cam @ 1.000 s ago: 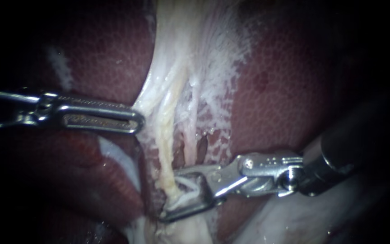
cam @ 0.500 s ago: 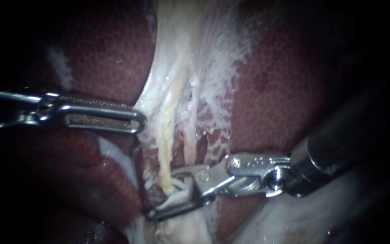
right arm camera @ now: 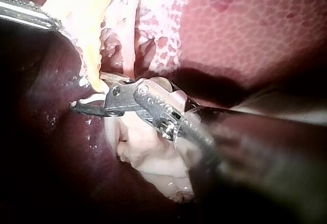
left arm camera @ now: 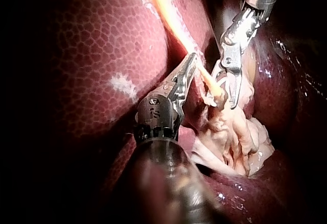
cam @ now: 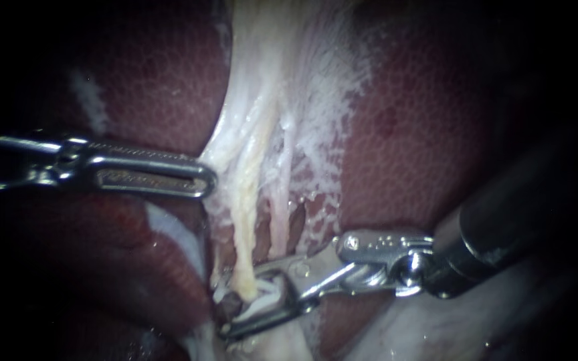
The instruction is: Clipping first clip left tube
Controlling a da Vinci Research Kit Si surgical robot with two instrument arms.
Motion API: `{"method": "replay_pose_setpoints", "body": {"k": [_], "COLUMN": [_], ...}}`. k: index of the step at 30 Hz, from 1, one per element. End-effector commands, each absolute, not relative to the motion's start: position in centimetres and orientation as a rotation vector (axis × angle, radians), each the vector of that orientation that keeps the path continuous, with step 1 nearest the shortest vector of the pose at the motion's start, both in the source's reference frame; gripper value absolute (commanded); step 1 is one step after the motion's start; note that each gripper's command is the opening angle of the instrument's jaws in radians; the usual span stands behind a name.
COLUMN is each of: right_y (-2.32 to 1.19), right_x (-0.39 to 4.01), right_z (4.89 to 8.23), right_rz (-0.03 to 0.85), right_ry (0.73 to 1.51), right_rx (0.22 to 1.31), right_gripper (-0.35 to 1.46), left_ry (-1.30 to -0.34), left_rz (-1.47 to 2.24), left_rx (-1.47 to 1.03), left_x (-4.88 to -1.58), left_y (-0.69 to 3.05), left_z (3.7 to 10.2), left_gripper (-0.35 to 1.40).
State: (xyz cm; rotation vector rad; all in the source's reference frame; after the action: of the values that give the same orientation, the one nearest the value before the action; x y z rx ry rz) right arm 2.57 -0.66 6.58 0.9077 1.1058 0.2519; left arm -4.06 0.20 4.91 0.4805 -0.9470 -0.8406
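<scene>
The left tube is a yellowish strand running down from white tissue. My right instrument comes in from the right, its jaws standing apart across the tube's lower end. A white clip sits between them, touching both, and straddles the tube. The right wrist view shows the same jaws at the tube. My left instrument reaches in from the left, jaws shut on the edge of the white tissue. In the left wrist view its tip lies beside the tube.
A thinner pinkish tube runs just right of the yellow one. Dark red liver lies on both sides. Pale soft tissue bulges under the right instrument's shaft.
My right instrument has slid left and slightly down, so its jaws and clip reach farther across the left tube. The left instrument has held still.
</scene>
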Motion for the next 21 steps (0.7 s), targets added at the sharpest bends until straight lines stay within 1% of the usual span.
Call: {"method": "replay_pose_setpoints", "body": {"k": [1,3,4,9,21], "right_y": [-0.64,-0.60,-0.58,-0.50,-0.52], "right_x": [2.57,2.55,2.53,2.45,2.46], "right_z": [6.61,6.67,6.70,6.79,6.76], "right_rz": [0.256,0.258,0.257,0.266,0.274], "right_ry": [1.106,1.106,1.106,1.101,1.097], "right_rx": [0.905,0.904,0.905,0.913,0.921], "right_gripper": [0.00,-0.25,-0.35,-0.35,-0.35], "left_ry": [-0.947,-0.947,-0.947,-0.947,-0.947], "left_rz": [-0.841,-0.841,-0.841,-0.841,-0.841], "left_rx": [0.480,0.480,0.480,0.480,0.480], "left_x": [-4.06,-4.06,-4.06,-4.06,-4.07], "left_y": [0.20,0.20,0.20,0.20,0.19], "left_z": [4.91,4.91,4.91,4.91,4.90], "left_gripper": [-0.25,-0.25,-0.25,-0.25,-0.27]}}
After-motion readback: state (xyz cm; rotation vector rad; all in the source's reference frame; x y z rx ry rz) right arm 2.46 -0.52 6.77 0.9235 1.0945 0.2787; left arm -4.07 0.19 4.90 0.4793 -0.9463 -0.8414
